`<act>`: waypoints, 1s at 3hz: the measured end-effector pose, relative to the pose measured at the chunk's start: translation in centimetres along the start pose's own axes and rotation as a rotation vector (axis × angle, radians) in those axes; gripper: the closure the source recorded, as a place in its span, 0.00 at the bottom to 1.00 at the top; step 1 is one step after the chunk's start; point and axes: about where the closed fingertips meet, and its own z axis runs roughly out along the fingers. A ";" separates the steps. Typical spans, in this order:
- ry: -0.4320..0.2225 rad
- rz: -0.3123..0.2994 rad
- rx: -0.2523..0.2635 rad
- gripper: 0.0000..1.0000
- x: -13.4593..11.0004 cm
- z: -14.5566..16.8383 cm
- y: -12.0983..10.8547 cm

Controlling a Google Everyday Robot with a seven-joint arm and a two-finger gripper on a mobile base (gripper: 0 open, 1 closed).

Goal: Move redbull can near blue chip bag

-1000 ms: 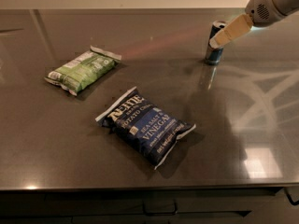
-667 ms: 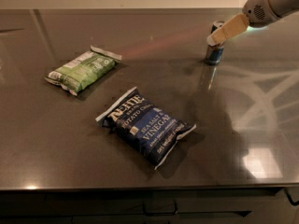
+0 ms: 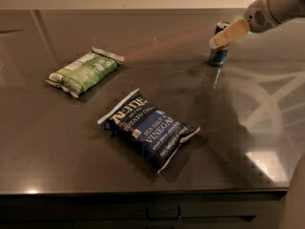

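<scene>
Shows a dark glossy table (image 3: 57, 166) spanning the view, with the blue chip bag (image 3: 148, 133) lying flat just below centre and a smaller green chip bag (image 3: 82, 72) at 10 o'clock of it, well apart. Places the gripper (image 3: 224, 37) at 2 o'clock of the blue bag, reaching in from the upper right and overlapping the top of the redbull can (image 3: 218, 56); cannot tell whether clamped or released. Finds the can upright on the table, well apart from both bags.

Arm (image 3: 281, 6) at upper right corner; tool (image 3: 223, 37) slants down-left from it.
</scene>
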 end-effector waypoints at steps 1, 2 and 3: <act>0.017 0.017 -0.013 0.19 0.7 0.5 -0.4; 0.020 0.021 -0.024 0.42 0.7 0.7 -0.5; 0.011 0.017 -0.037 0.65 0.2 0.8 -0.4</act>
